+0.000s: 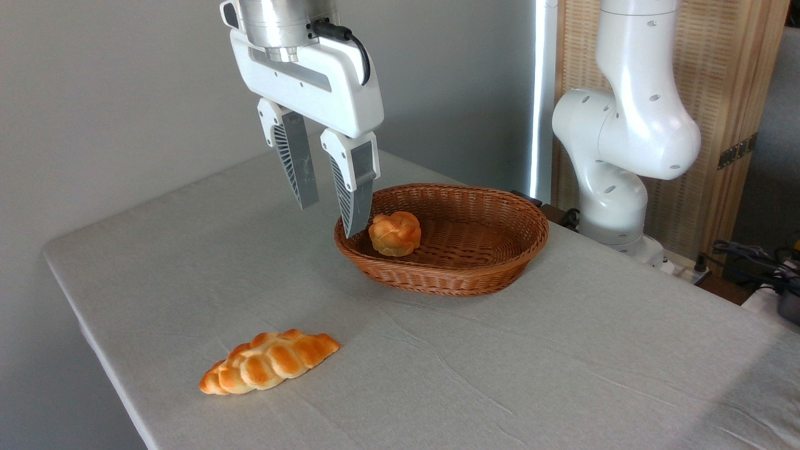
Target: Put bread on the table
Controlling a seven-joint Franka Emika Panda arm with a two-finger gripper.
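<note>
We see the pincer (pixel 330 217) spread and empty, hovering above the desk (pixel 562 375). The braided loaf (pixel 269 362) lies below it, nearer us; 1 knotted bun (pixel 394 233) sits just right, seemingly inside the wicker basket (pixel 475 275).

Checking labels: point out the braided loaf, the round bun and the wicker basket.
long braided golden-orange loaf (pixel 270 362), fixed camera, middle of its top, lying on the cloth.
small round orange knotted bun (pixel 394 233), fixed camera, centre of the knot.
brown oval wicker basket (pixel 500 262), fixed camera, outer front wall.
</note>
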